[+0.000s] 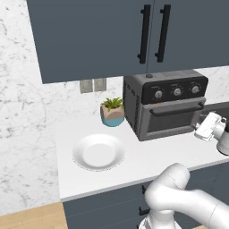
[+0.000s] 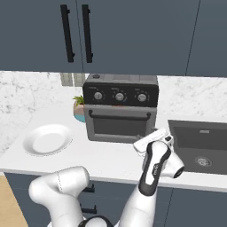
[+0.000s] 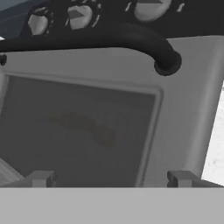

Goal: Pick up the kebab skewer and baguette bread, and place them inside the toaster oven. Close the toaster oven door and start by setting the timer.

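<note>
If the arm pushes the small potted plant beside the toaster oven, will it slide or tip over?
The potted plant looks squat, with a wide bowl-shaped pot, so a low push would probably slide it across the smooth white counter rather than tip it. A push high on the leaves would likely just bend them. It stands close to the toaster oven, so it could jam against that wall.

White plate [image 1: 98, 152] on counter [image 1: 147, 163], left end. Potted plant [image 1: 112, 111] behind plate, by backsplash. Outlets [image 1: 93, 85] above plant. Sink [image 2: 201, 146] at counter's right. Upper cabinets [image 1: 94, 36] overhead.
</note>
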You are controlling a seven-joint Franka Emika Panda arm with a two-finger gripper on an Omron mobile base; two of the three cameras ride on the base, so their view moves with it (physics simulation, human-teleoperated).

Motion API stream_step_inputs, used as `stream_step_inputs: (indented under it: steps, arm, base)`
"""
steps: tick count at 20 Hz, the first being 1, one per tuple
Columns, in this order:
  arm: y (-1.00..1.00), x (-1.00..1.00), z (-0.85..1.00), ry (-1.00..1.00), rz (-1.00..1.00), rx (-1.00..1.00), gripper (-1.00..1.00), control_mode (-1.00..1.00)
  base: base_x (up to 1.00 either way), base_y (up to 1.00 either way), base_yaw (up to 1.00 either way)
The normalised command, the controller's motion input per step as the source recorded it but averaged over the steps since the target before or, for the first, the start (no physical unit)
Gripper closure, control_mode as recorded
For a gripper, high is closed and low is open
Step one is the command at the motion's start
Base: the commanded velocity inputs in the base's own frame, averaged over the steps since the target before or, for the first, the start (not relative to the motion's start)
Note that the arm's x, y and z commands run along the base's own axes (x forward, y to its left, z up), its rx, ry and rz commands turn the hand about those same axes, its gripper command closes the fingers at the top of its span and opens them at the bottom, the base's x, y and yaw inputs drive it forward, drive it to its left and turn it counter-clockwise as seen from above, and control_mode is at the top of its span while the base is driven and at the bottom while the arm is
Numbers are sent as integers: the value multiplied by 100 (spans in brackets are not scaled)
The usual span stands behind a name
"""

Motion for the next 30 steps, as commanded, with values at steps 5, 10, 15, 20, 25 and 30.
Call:
stream_step_inputs:
  steps: [5, 10, 15, 20, 25, 30]
  arm:
    - [25, 27, 10, 0, -20, 3, -100, -100]
    - [6, 7, 11, 0, -11, 3, -100, -100]
    - [1, 8, 12, 0, -2, 0, -100, -100]
    - [0, 11, 5, 1, 0, 0, -100, -100]
    - [0, -10, 19, 0, 0, 0, -100, -100]
    - [2, -48, 48, 6, 0, 1, -100, -100]
  base:
    - [0, 0, 0]
    - [0, 0, 0]
    - [0, 0, 0]
    - [0, 0, 0]
    - [0, 0, 0]
    - [0, 0, 0]
